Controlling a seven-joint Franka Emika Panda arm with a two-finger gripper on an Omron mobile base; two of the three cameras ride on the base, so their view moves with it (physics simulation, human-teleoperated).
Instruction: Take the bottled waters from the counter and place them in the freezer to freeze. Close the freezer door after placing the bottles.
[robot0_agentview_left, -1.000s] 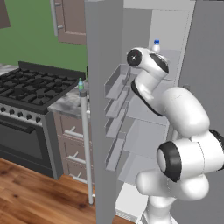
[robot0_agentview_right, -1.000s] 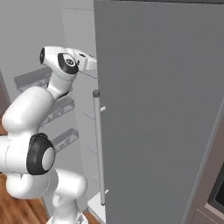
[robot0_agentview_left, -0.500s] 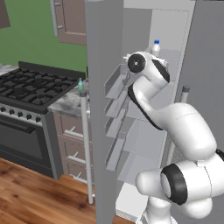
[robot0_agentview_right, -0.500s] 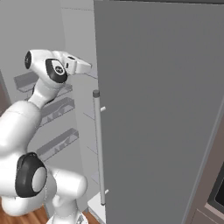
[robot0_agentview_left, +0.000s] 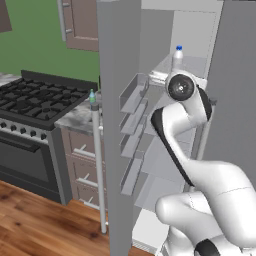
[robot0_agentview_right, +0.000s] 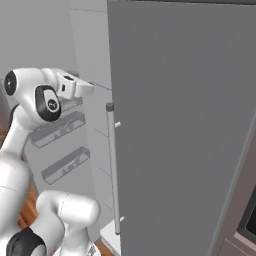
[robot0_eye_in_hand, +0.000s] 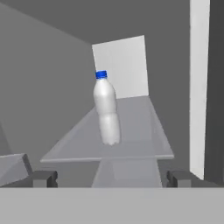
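Note:
A translucent white bottled water (robot0_eye_in_hand: 106, 113) with a blue cap stands upright on a pale shelf (robot0_eye_in_hand: 135, 146) inside the freezer (robot0_agentview_left: 170, 150); it also appears as the white bottle (robot0_agentview_left: 177, 57) above my wrist. My gripper (robot0_eye_in_hand: 113, 179) is open and empty, in front of the shelf's near edge and apart from the bottle. The teal bottled water (robot0_agentview_left: 92, 96) with a green cap stands on the counter (robot0_agentview_left: 75, 119), left of the freezer door (robot0_agentview_left: 116, 130). That door is swung wide open, its inner bins (robot0_agentview_left: 132, 100) facing the arm.
The freezer door's long silver handle (robot0_agentview_left: 98, 165) hangs beside the counter's brown drawers (robot0_agentview_left: 82, 160). The black stove (robot0_agentview_left: 40, 97) lies further left, and a brown wall cabinet (robot0_agentview_left: 80, 25) hangs above it. The plain grey right-hand door (robot0_agentview_right: 185, 125) is shut, close to my hand.
My arm has folded differently and the wrist has sunk a little. The jaws stay open. The white bottle stands unmoved on the shelf.

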